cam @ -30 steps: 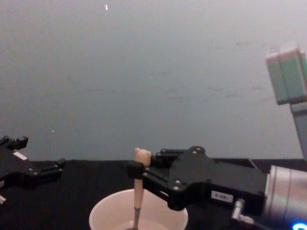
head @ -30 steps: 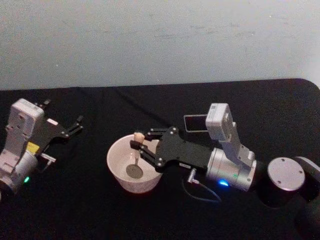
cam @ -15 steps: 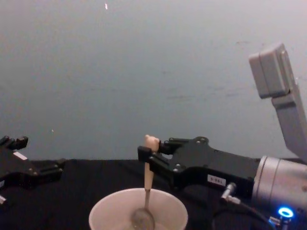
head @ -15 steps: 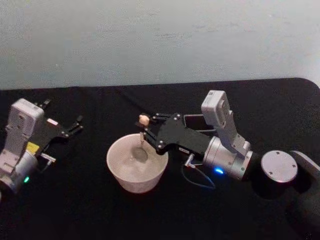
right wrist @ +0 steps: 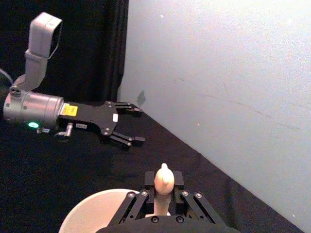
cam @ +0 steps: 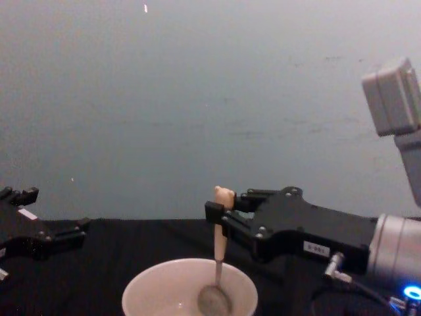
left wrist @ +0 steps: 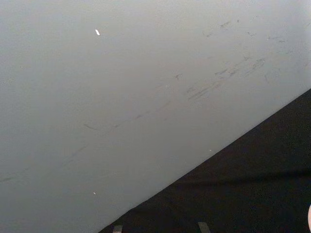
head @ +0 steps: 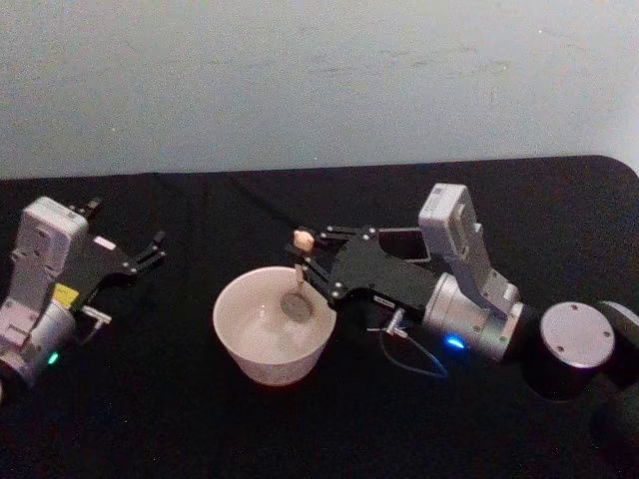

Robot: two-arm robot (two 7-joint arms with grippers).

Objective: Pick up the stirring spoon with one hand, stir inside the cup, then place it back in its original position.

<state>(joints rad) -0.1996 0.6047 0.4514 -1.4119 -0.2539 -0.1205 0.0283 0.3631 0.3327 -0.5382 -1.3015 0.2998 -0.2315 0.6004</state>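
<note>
My right gripper (head: 305, 257) is shut on the stirring spoon (head: 300, 271) just below its cream animal-head knob (cam: 223, 195). The spoon stands nearly upright, its thin lower end and grey bowl (cam: 214, 301) down inside the cup (head: 268, 361), near the far right side. The cup (cam: 141, 289) is wide, round and pale cream. In the right wrist view the knob (right wrist: 163, 180) pokes up between the fingers, with the cup's rim (right wrist: 92, 211) below. The dark square holder (head: 404, 241) sits behind my right gripper, partly hidden. My left gripper (head: 128, 224) rests open at the table's left.
The table is covered in black cloth (head: 200, 429), with a pale wall (head: 319, 80) close behind its far edge. A thin cable (head: 414, 354) hangs in a loop from my right wrist. There is free cloth between the cup and my left gripper (cam: 56, 210).
My right gripper carried the spoon from the cup's near middle toward its far right side. The spoon's bowl swept around inside the cup. The left arm stayed still.
</note>
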